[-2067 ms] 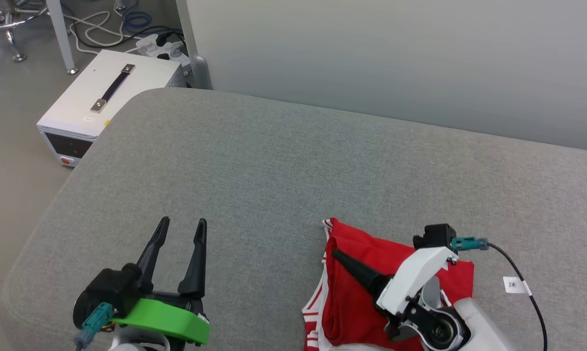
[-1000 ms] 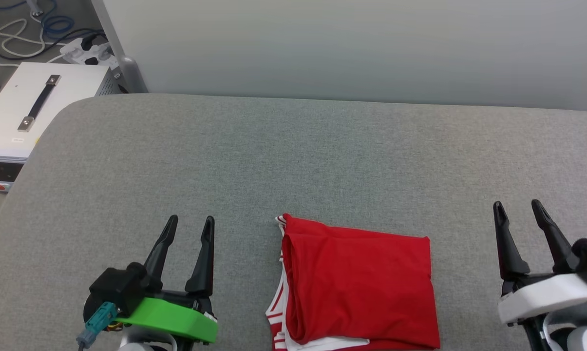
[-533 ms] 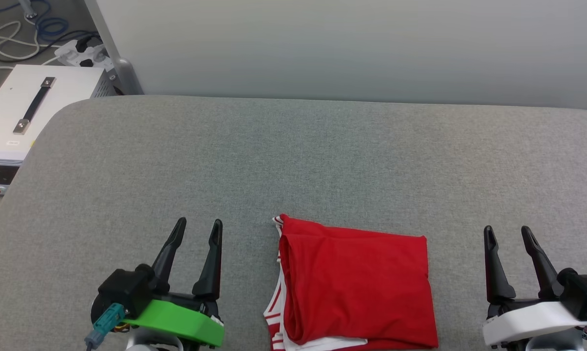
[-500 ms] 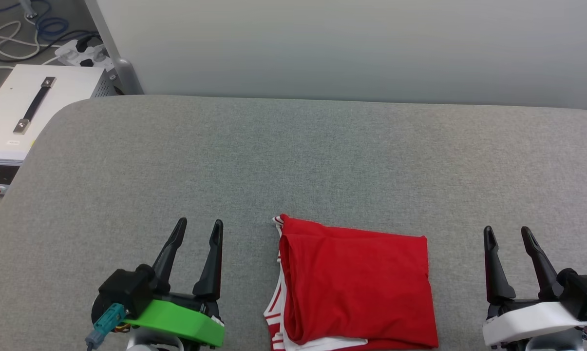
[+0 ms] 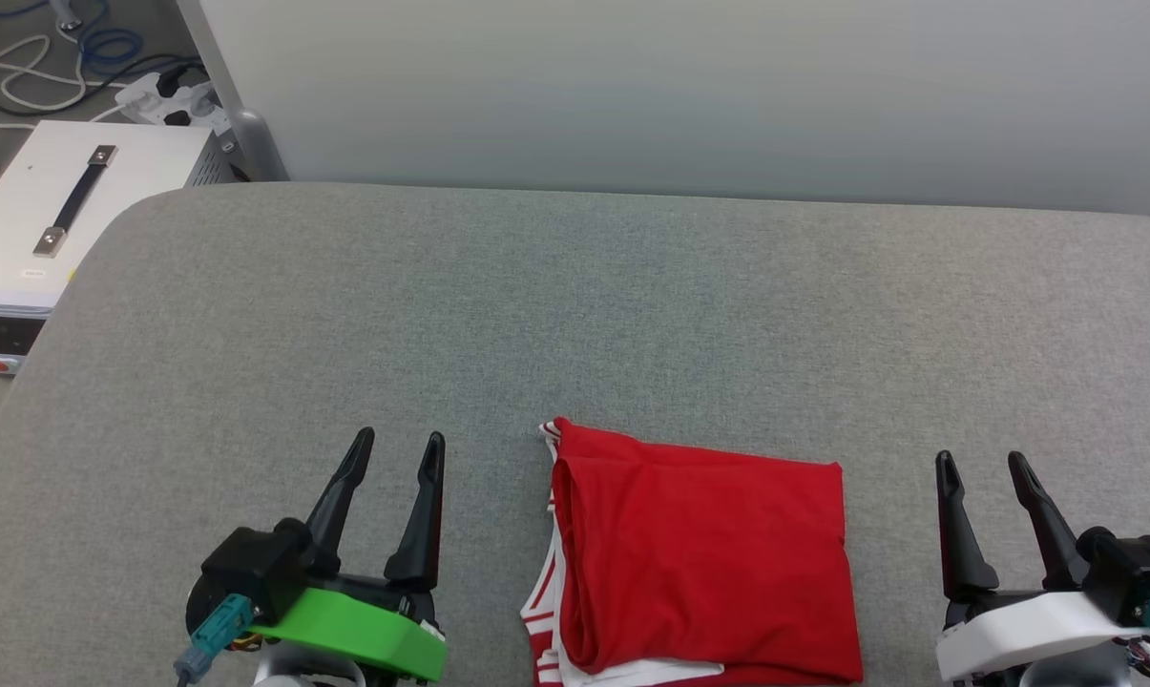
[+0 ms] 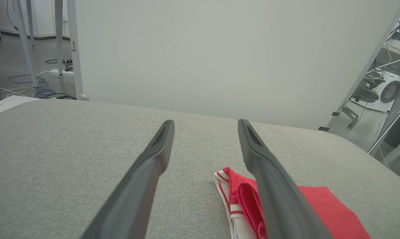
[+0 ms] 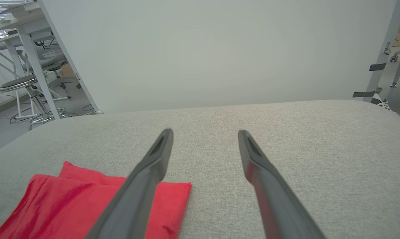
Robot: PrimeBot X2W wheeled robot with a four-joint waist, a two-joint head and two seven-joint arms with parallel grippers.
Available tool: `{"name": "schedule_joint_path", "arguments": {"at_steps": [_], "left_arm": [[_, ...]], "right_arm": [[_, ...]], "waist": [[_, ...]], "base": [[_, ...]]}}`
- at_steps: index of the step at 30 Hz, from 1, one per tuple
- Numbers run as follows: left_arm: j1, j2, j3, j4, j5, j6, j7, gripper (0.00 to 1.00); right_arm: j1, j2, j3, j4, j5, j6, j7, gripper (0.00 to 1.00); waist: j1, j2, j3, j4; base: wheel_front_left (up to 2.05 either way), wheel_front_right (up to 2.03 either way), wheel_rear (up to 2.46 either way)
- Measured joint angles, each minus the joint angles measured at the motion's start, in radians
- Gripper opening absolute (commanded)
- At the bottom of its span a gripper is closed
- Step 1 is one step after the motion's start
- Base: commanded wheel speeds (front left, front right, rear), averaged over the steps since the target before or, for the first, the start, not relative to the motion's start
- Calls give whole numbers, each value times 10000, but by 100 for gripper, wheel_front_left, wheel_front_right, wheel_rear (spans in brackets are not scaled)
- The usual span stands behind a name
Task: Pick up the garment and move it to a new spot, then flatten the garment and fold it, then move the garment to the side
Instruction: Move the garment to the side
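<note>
My left gripper [image 5: 398, 441] and right gripper [image 5: 982, 460], fingers parted and empty, flank the garment [image 5: 703, 553], folded at the near edge of the grey cushion [image 5: 575, 305], apparently awaiting its move aside.

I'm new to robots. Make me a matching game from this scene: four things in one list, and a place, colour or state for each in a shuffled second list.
Things:
1. shirt
2. left gripper
3. right gripper
4. white box

Descriptions:
A. open, on a white mount
B. on the floor, past the far left corner of the grey cushion
C. folded, lying flat between the two grippers
D. open, on a green mount

Pairs: 1-C, 2-D, 3-A, 4-B
</note>
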Motion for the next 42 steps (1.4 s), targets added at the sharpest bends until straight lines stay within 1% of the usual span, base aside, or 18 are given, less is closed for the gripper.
{"name": "schedule_joint_path", "arguments": {"at_steps": [4,7,11,13,14,17,19,23,26,29,32,37,42], "left_arm": [[0,6,-8,0,4,0,0,100],[0,21,-48,2,13,0,0,100],[-9,29,-67,23,13,0,0,100],[-23,33,-123,38,13,0,0,100],[-27,33,-140,38,13,0,0,100],[-51,35,-222,40,13,0,0,100],[-102,35,-301,42,13,0,0,100],[-313,33,-422,82,15,0,0,100],[-404,35,-464,127,15,0,0,100],[-497,36,-594,167,15,0,0,100],[-500,31,-637,201,15,0,0,100],[-507,23,-717,207,15,0,0,100],[-560,17,-767,205,15,0,0,100]], "right_arm": [[-1,-8,-6,75,8,0,355,100],[-19,-25,63,48,272,0,1168,100],[-184,-201,351,-161,895,0,3526,100],[-329,-456,640,-378,1183,0,5235,100],[-369,-508,685,-477,1323,0,5933,100],[-430,-598,731,-894,1586,0,8650,100],[-545,-529,614,-1202,1678,0,9731,100],[-1137,-276,322,-1563,1488,0,11160,100],[-1310,2,140,-1463,1369,0,11796,100],[-1421,77,56,-1235,1170,0,12029,100],[-1446,138,36,-984,1099,0,12052,100],[-1533,167,69,-522,583,0,11933,100],[-1538,155,209,-123,510,0,11766,100]], "waist": [[0,0,-9,6],[0,0,21,9],[0,0,149,8],[0,0,258,21],[0,0,308,30],[0,0,512,80],[0,0,637,127],[0,0,850,310],[0,0,972,482],[0,0,1067,681],[0,0,1134,897],[0,-1,1242,1177],[0,0,1354,1362]], "base": [[0,0,0],[0,0,0],[0,0,0],[0,0,0],[0,0,0],[0,0,0],[0,0,0],[0,0,0],[0,0,0],[0,0,0],[0,0,0],[0,0,0],[0,0,0]]}}
